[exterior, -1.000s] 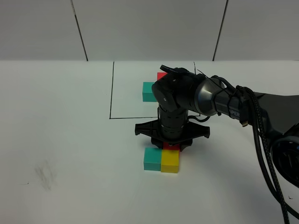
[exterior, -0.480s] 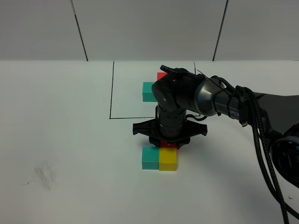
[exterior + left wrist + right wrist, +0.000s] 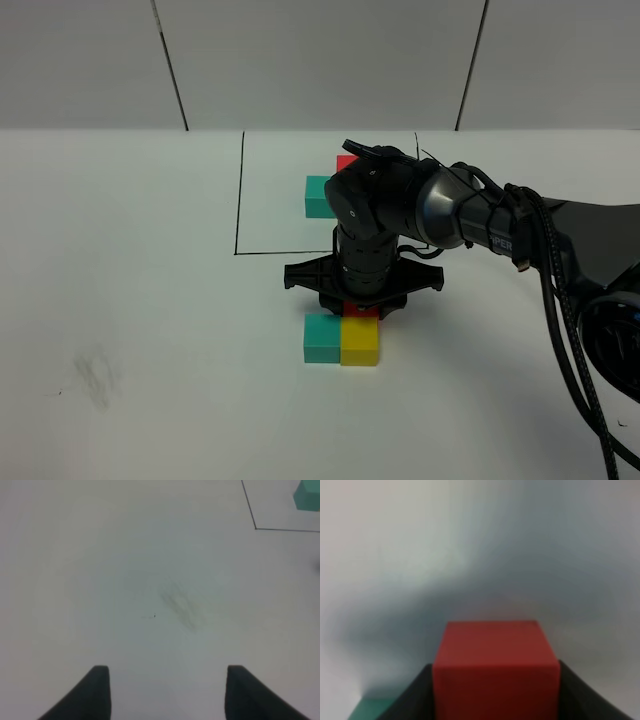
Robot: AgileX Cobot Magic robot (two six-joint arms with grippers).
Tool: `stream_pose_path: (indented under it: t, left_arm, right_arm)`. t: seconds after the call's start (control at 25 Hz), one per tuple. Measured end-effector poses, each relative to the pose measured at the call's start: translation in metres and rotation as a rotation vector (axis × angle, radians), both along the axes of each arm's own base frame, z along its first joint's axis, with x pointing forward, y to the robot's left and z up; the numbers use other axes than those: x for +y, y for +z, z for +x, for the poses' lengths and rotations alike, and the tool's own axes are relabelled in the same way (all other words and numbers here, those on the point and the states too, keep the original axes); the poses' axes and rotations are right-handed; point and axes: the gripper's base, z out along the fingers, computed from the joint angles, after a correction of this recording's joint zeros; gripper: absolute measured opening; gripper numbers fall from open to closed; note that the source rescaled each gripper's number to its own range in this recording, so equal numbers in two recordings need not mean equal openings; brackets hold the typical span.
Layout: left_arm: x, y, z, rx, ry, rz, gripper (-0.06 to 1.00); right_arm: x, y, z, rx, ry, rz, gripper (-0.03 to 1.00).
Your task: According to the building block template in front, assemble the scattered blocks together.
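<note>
Squarely between the right hand (image 3: 495,690) fingers, a smooth matte red cube (image 3: 495,665).

Open tabletop (image 3: 130,300) left of the teal cube (image 3: 322,339); right arm (image 3: 400,215) blocking access over the framed template (image 3: 318,196).

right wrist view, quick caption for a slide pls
Right gripper shut on the red cube, a teal cube peeking beside it.
</note>
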Motion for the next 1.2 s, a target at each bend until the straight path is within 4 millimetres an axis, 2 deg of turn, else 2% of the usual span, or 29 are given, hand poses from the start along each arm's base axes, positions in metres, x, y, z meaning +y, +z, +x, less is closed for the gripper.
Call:
stream_pose_path:
  t: [0.2, 0.4, 0.52, 0.8, 0.92, 1.04, 1.12, 1.2]
  left_arm:
    - [0.000, 0.000, 0.000, 0.000, 0.000, 0.000, 0.16]
    - [0.000, 0.000, 0.000, 0.000, 0.000, 0.000, 0.16]
    - [0.000, 0.000, 0.000, 0.000, 0.000, 0.000, 0.16]
    - [0.000, 0.000, 0.000, 0.000, 0.000, 0.000, 0.16]
    - [0.000, 0.000, 0.000, 0.000, 0.000, 0.000, 0.16]
    - [0.000, 0.000, 0.000, 0.000, 0.000, 0.000, 0.16]
    - [0.000, 0.000, 0.000, 0.000, 0.000, 0.000, 0.16]
    - [0.000, 0.000, 0.000, 0.000, 0.000, 0.000, 0.16]
  right_arm:
    - [0.000, 0.000, 0.000, -0.001, 0.001, -0.001, 0.02]
    - [0.000, -0.005, 0.001, -0.003, 0.031, -0.015, 0.31]
    - [0.002, 0.002, 0.003, -0.007, 0.053, -0.016, 0.42]
    - [0.010, 0.054, 0.016, -0.040, 0.078, -0.054, 0.50]
    - [0.012, 0.076, 0.023, -0.102, 0.110, -0.053, 0.63]
    - [0.007, 0.095, 0.027, -0.184, 0.169, -0.090, 0.82]
    - [-0.004, 0.112, 0.032, -0.257, 0.202, -0.139, 0.95]
    - [-0.021, 0.136, 0.039, -0.321, 0.194, -0.154, 1.00]
